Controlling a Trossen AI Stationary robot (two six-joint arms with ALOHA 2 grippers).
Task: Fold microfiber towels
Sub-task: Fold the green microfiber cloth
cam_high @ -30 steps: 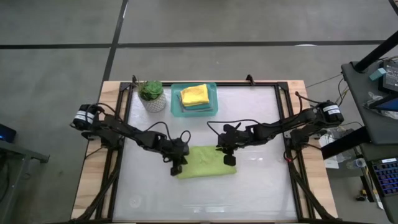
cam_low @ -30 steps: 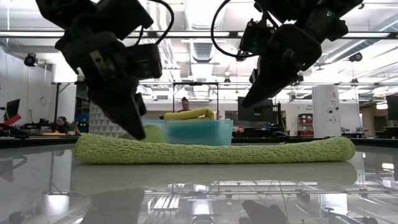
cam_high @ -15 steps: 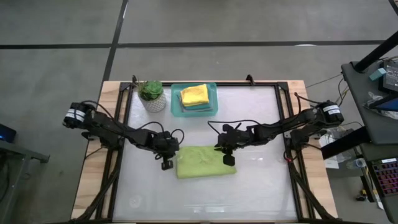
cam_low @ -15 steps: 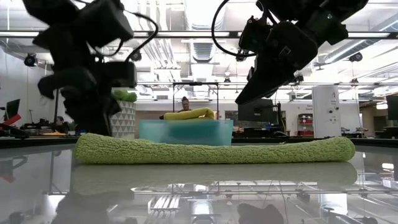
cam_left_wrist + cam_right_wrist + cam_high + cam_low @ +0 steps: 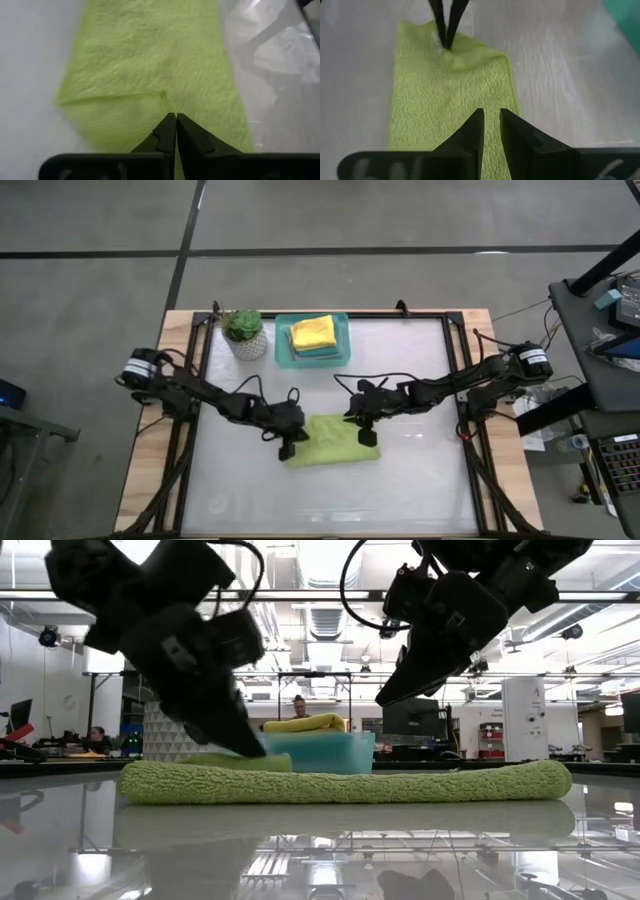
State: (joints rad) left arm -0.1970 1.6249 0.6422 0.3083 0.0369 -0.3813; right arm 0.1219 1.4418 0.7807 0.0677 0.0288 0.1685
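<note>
Meanwhile the left claw (image 5: 291,448) pinches the lime green towel (image 5: 335,440) corner, and the right claw (image 5: 367,436), nearly clenched, hovers above

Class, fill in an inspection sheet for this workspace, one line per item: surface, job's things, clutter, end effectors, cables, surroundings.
Surface: glossy white table.
Job's things: lime towel folded, lying flat at centre; yellow towel in the teal tray.
Clutter: potted plant beside the tray.
End effectors: left end effector shut, at the lime towel's left end; right end effector slightly apart above its right end, holding nothing.
Cables: black cables along both arms.
Surroundings: desks and a seated person beyond the table.
</note>
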